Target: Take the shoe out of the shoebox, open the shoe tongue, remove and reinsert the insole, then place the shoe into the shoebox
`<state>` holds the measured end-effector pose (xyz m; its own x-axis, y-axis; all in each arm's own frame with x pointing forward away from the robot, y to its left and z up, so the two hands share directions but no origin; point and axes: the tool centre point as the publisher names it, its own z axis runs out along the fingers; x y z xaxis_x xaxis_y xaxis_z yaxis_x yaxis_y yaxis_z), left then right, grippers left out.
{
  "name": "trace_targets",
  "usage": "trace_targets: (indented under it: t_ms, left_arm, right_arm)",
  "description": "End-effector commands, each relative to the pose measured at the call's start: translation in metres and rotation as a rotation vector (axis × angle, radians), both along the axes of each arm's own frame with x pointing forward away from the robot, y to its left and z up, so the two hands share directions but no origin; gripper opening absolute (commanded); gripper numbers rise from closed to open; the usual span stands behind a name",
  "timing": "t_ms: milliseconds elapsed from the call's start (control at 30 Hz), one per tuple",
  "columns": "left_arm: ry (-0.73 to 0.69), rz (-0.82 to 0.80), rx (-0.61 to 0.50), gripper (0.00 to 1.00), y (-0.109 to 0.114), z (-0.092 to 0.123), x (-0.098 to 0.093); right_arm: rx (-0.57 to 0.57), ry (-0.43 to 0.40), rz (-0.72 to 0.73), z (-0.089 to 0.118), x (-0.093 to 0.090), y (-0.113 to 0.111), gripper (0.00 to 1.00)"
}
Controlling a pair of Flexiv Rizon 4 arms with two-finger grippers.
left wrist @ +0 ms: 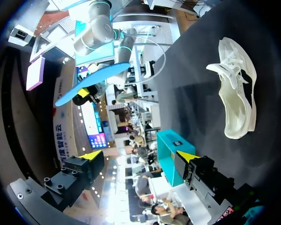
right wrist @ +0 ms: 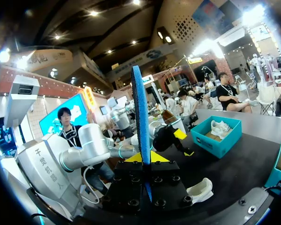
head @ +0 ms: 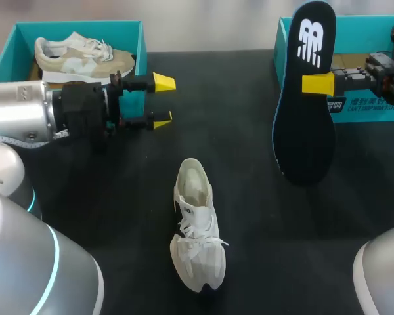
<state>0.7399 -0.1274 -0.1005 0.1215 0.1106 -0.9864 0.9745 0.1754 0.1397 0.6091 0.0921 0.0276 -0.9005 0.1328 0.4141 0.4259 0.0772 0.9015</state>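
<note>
Right gripper (head: 317, 83) pinched the black, blue-edged foam insole (head: 306, 125) mid-length, left gripper (head: 163, 100) gaped empty; unbraced white mesh sneaker (head: 197, 226) at the black table's (head: 276, 236) middle could've slid during reinsertion.

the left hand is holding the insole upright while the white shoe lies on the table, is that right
Not quite. The right hand holds the insole upright, shut on it, as the head view shows. The left hand is open and holds nothing. The white shoe does lie on the table.
</note>
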Motion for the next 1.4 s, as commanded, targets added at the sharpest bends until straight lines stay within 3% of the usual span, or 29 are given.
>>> trace_targets:
  t_ms: [33, 333, 433, 667, 933, 1400]
  left_arm:
    - [-0.013, -0.026, -0.003, 1.00, 0.003, 0.002, 0.005]
    - [-0.013, -0.026, -0.003, 1.00, 0.003, 0.002, 0.005]
    - [-0.013, -0.026, -0.003, 1.00, 0.003, 0.002, 0.005]
    - [-0.013, -0.026, -0.003, 1.00, 0.003, 0.002, 0.005]
    - [-0.013, -0.026, -0.003, 1.00, 0.003, 0.002, 0.005]
    - [-0.013, -0.026, -0.003, 1.00, 0.003, 0.002, 0.005]
  right_arm:
    - [-0.002, 0.001, 0.005, 0.001, 0.004, 0.003, 0.00]
    - [-0.002, 0.001, 0.005, 0.001, 0.004, 0.003, 0.00]
    - [0.002, 0.018, 0.050, -0.007, 0.023, 0.009, 0.00]
    - [-0.015, 0.197, 0.116, -0.026, 0.076, 0.026, 0.00]
    - [0.014, 0.320, 0.077, -0.035, 0.123, 0.041, 0.00]
    - [0.014, 0.320, 0.077, -0.035, 0.123, 0.041, 0.00]
